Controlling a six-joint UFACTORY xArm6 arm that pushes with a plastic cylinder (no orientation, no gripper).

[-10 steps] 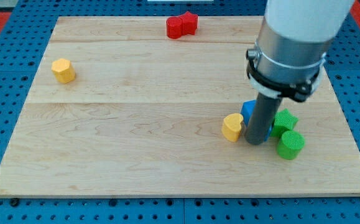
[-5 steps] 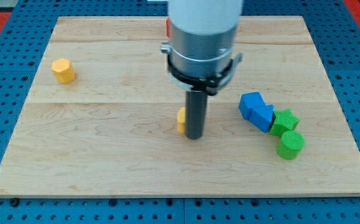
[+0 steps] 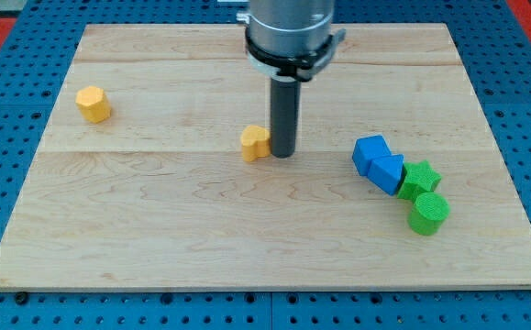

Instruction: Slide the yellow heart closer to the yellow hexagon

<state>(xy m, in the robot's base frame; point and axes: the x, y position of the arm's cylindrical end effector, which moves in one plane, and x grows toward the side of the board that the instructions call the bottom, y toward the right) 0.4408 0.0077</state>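
The yellow heart (image 3: 255, 143) lies near the middle of the wooden board. My tip (image 3: 282, 153) stands right against its right side, touching or nearly touching it. The yellow hexagon (image 3: 93, 104) sits far off toward the view's left, a little higher up the board than the heart. The rod rises from the tip into the grey arm body at the view's top.
Two blue blocks (image 3: 378, 163) lie at the view's right, with a green star (image 3: 420, 178) and a green cylinder (image 3: 427, 213) beside them. The red blocks at the board's top edge are hidden behind the arm. The board (image 3: 155, 229) rests on a blue pegboard.
My tip has pushed the yellow heart left and up the board, from beside the blue blocks to near the middle. The other blocks have stayed put.
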